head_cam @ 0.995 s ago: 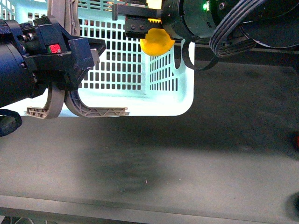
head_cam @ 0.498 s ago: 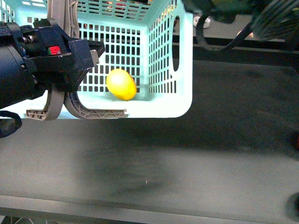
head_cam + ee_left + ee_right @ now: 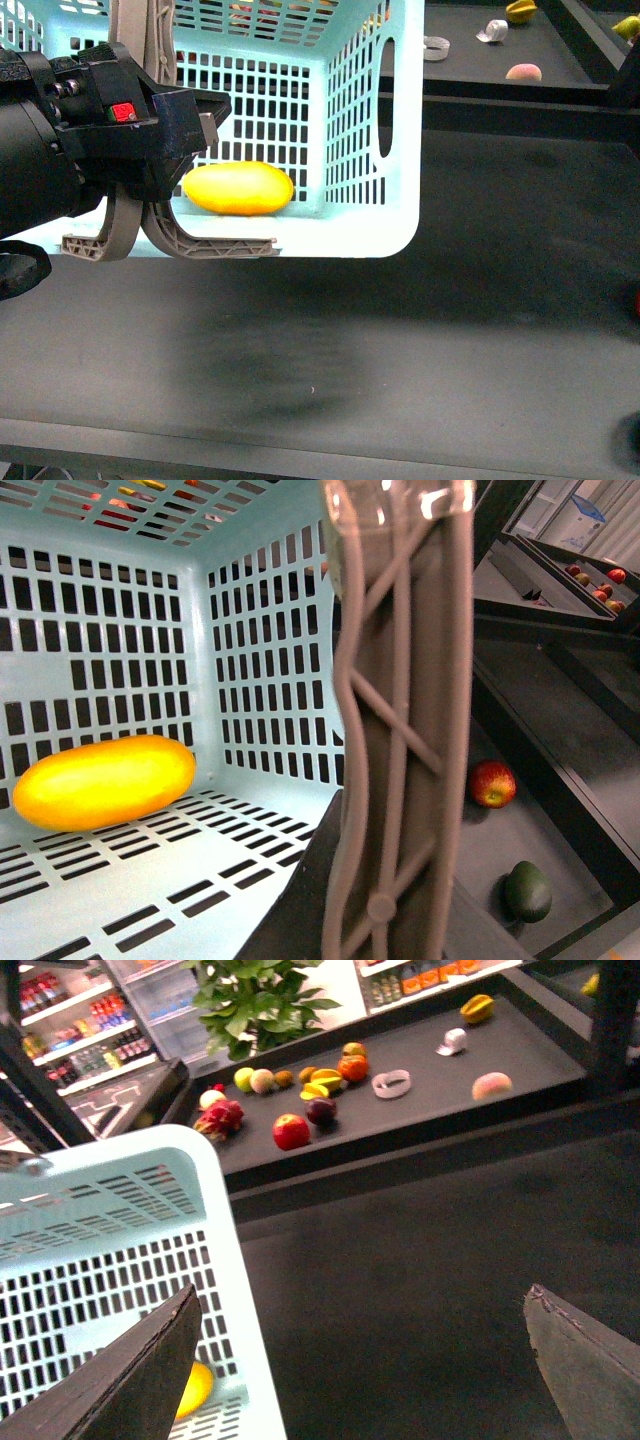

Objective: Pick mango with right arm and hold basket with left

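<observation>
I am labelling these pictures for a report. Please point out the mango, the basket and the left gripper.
mango [image 3: 238, 189], front view, middle of its yellow skin.
basket [image 3: 404, 160], front view, solid part of its right wall.
left gripper [image 3: 196, 118], front view, midway between its fingertips.

We see the mango [image 3: 238, 188] lying on its side on the floor of the basket [image 3: 400, 215]. It is a smooth, elongated oval, bright yellow and deepening to orange toward 1 end, and it rests close to a slotted wall. The basket is pale turquoise plastic with slotted walls and floor. Its left wall is clamped between the 2 grey ribbed fingers of our left gripper [image 3: 190, 118], a bulky black unit with a small red square mark.
</observation>
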